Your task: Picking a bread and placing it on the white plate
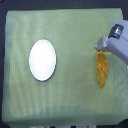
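so the white plate sits at about 9 o'clock on the green cloth, nothing on it at all. the bread lies way over at 3 o'clock, well apart from the plate. the gripper is right at the bread's top end, honestly can't tell if it's clamped or spread.

Bread: long, narrow, golden-orange-brown, ridged and twisted, tapered at both ends; lying flat at about 3 o'clock in the scene, lengthwise from 12 towards 6, upper tip at the edge of the arm, contact unclear. White plate: plain, round, slightly oval, smooth-rimmed, flat at about 9 o'clock, well apart from the bread.
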Available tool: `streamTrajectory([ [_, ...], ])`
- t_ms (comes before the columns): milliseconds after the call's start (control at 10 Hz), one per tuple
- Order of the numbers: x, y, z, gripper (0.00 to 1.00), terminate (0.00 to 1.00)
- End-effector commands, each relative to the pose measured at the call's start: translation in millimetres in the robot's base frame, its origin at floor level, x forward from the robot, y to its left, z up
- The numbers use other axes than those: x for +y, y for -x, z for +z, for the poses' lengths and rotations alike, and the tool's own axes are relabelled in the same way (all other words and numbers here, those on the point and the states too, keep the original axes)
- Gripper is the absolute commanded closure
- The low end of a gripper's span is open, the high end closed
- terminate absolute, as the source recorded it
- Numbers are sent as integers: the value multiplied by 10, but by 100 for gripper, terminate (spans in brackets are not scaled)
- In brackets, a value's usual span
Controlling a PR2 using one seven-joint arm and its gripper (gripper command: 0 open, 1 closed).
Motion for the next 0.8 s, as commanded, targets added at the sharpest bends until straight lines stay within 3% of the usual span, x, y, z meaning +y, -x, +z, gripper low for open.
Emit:
streamTrajectory([
  [0,-104,-55,-316,0,0],
  [700,257,75,-605,0,0],
])
